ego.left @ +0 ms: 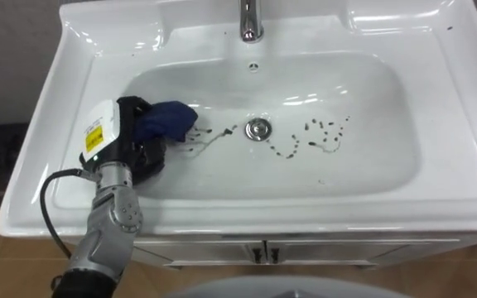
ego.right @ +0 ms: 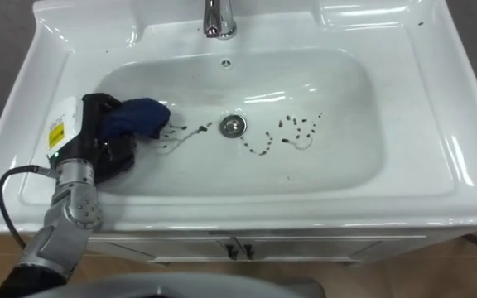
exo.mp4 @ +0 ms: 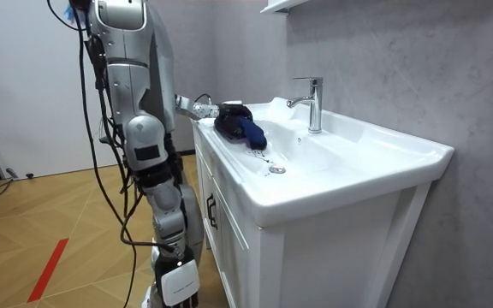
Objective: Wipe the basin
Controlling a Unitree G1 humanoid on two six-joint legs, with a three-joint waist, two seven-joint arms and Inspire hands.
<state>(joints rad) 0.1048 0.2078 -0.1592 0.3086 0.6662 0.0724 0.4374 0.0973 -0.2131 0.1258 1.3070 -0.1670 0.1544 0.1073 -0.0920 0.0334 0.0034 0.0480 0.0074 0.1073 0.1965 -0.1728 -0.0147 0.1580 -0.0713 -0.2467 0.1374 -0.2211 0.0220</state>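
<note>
- A humanoid robot stands at a white basin [ego.left: 387,165]. Its left hand [ego.left: 131,141] is down in the bowl, dark fingers curled round a bunched blue cloth [ego.left: 171,118] that rests at 9 o'clock from the drain [ego.left: 257,129].
- The likeliest miss: the dark marks [ego.left: 321,136] scattered at 3 to 4 o'clock from the drain lie well apart from the cloth. A stroke that stops at the drain would probably leave them.
- The cloth is bunched with little of it lying flat, so it may smear the marks rather than lift them, or work loose from the fingers on the curved wall.
- A wide sweep toward 12 o'clock could knock the faucet [ego.left: 250,21].
- The count: one basin, one faucet, one drain, one overflow hole [ego.left: 253,66], one cloth. There are two patches of dirt: a thin trail [ego.left: 209,135] between cloth and drain, and the larger scatter beyond.
</note>
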